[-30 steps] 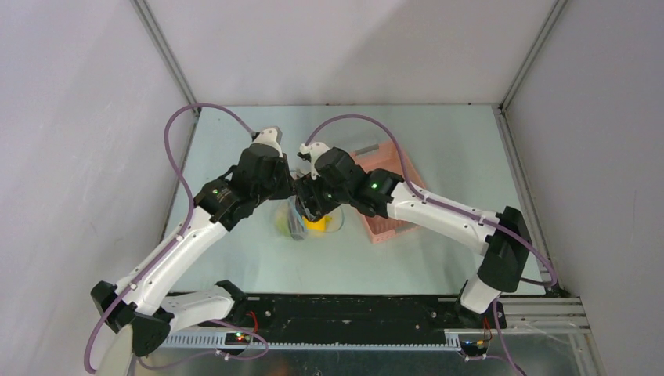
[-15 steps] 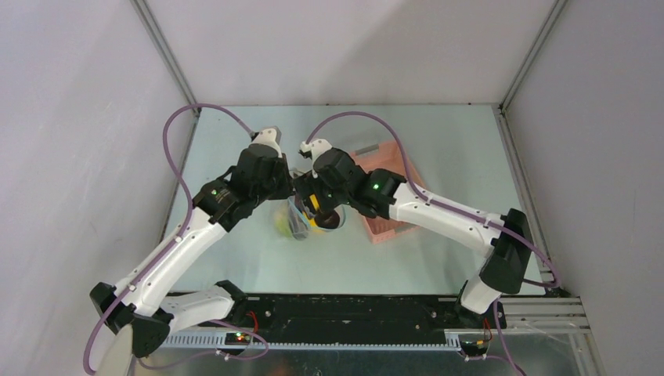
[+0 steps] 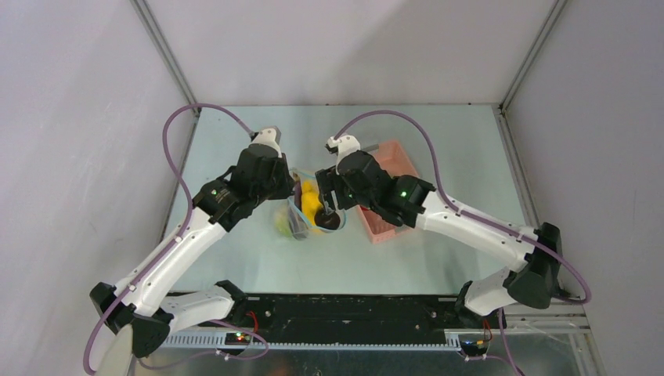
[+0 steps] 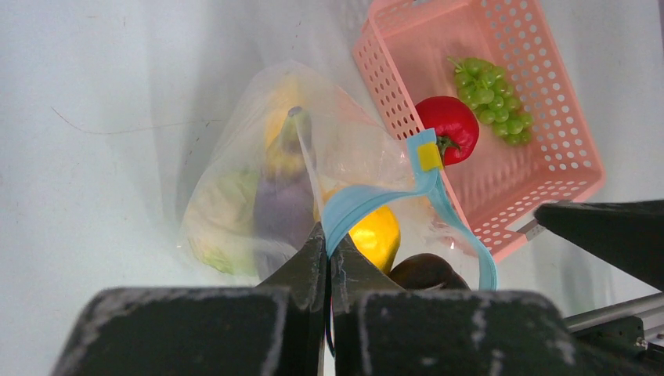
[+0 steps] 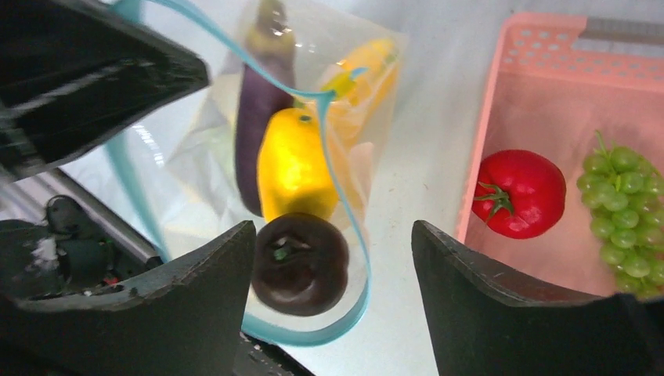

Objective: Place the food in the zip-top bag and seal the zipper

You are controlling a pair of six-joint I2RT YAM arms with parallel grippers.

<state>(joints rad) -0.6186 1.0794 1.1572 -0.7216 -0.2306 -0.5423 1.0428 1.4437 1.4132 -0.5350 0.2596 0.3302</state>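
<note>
The left gripper (image 4: 327,235) has its jaws pressed together on the zipper (image 4: 368,200), pinching the blue strip right at the fingertips so that the bag (image 4: 235,172) hangs forward of them with its mouth pulled into a loop. The right gripper (image 5: 333,235) hovers over that loop with its jaws spread wide and holding nothing. The dark piece (image 5: 300,264) sits inside the loop, hard by the left-hand finger, and the yellow piece (image 5: 294,164) and the purple eggplant (image 5: 254,117) lie deeper in, ahead of the fingertips. What is left lies off to the outer side of the right jaws, past the right-hand finger: the red fruit (image 5: 521,193) first, the grapes (image 5: 622,200) beyond it, both inside the basket (image 5: 564,59). The right arm is plainly the nearer one, and the left is taken up with the bag. The grapes' long axis runs roughly crosswise to the jaws' closing line, which should suit a grasp. The basket wall stands between the jaws and the fruit, so the move likely calls for a lift over the rim. A bare strip of table (image 4: 94,94) separates bag and basket, and the loop is wide open.
</note>
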